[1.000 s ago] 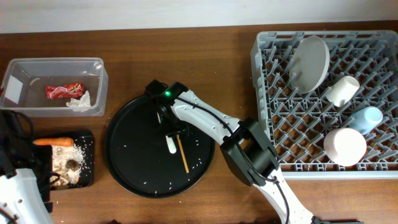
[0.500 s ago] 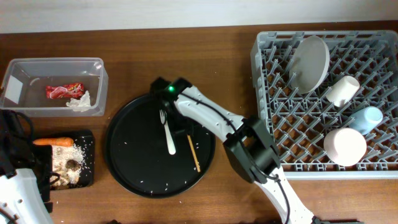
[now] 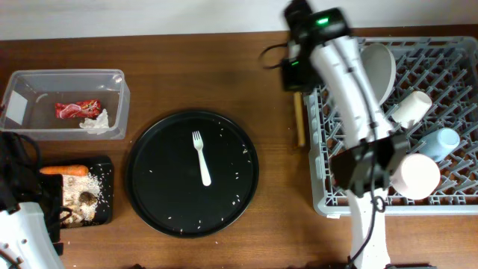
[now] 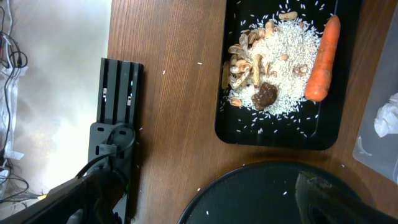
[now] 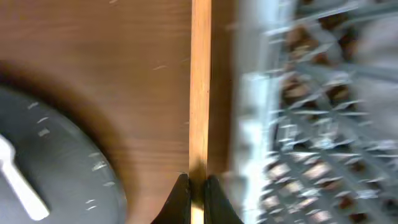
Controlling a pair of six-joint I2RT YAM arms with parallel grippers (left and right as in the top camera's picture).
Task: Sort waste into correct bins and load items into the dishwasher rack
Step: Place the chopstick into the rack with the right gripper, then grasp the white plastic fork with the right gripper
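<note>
Pinching chopsticks [image 5: 200, 93], the right hand [image 5: 195, 188] hangs just outside the rack [image 3: 314, 173].

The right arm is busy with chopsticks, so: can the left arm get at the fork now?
Probably yes: the fork lies uncovered on the round black tray, and the open left gripper hangs to the left of that tray.

I see the shallow black tray [image 4: 281, 133] near the edge of the table [image 4: 168, 93], holding rice [image 4: 287, 59], a carrot [image 4: 323, 59], brownish scraps [image 4: 244, 57] and a dark lump [image 4: 265, 96].

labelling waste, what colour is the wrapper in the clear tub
The wrapper is red, best seen overhead.
</note>
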